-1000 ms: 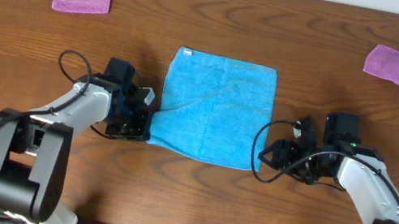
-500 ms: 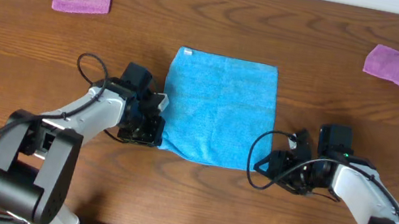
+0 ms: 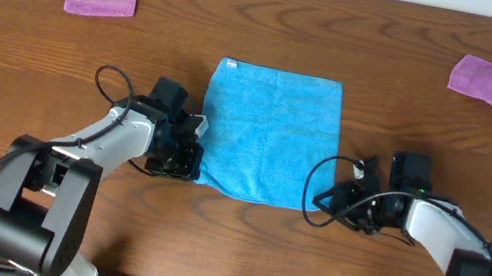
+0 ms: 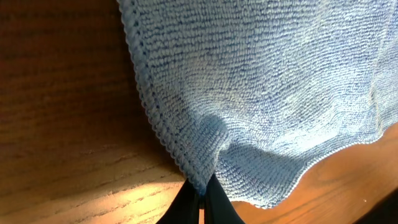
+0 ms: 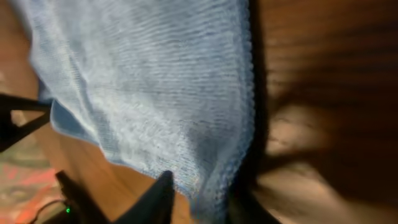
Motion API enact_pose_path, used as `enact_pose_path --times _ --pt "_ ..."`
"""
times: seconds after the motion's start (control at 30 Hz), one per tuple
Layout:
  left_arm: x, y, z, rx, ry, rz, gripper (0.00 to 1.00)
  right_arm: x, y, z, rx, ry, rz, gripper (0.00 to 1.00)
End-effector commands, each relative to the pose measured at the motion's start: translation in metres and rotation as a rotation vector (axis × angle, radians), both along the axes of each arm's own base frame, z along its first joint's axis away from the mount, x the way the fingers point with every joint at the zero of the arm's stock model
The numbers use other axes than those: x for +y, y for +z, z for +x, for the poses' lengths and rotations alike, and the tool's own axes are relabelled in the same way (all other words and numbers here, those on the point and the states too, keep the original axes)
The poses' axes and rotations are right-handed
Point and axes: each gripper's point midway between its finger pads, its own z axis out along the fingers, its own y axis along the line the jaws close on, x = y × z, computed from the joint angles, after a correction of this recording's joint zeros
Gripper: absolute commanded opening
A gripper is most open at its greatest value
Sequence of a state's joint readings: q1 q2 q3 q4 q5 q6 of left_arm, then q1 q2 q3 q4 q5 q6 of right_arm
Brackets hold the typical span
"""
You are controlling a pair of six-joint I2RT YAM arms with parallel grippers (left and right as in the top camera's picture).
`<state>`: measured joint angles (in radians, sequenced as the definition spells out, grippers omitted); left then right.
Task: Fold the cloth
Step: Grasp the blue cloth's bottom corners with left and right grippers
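left wrist: left gripper (image 4: 201, 190) pinching cloth (image 4: 261, 93) corner | overhead: pinch hidden

Uneven light — right-wrist view blurred

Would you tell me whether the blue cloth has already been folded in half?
No, the blue cloth lies spread out as a single flat square on the table.

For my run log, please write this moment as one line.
step: grasp corners | left gripper: shut on the cloth | right gripper: open, astride its edge | fold: not started
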<state>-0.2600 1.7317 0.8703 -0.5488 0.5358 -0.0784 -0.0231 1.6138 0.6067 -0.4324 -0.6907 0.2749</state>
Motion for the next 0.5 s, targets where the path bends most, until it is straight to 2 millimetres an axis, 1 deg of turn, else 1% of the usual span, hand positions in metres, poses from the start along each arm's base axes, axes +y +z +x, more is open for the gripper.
enact_pose_path --times 0.0,0.03,0.07,0.23,0.3,0.47 --pt "-0.003 0.001 0.004 0.001 0.005 -0.007 0.06 -0.003 -0.021 -0.015 0.082 -0.001 -0.037 0.10" --pt "-0.003 0.001 0.005 0.000 0.005 -0.007 0.06 -0.003 -0.022 -0.016 0.085 0.000 -0.037 0.03" --pt "-0.003 0.001 0.005 0.000 0.005 -0.007 0.06 -0.003 -0.022 -0.015 0.083 -0.001 -0.037 0.01" --pt "-0.003 0.002 0.005 -0.001 0.007 -0.007 0.06 -0.004 -0.021 -0.010 0.067 -0.002 -0.044 0.02" --pt "-0.005 0.006 0.010 -0.006 0.011 -0.010 0.06 -0.004 -0.015 -0.005 0.072 -0.001 -0.044 0.02" --pt "-0.005 0.027 0.027 -0.026 0.013 0.010 0.06 -0.004 0.008 0.013 0.045 0.007 -0.045 0.02"
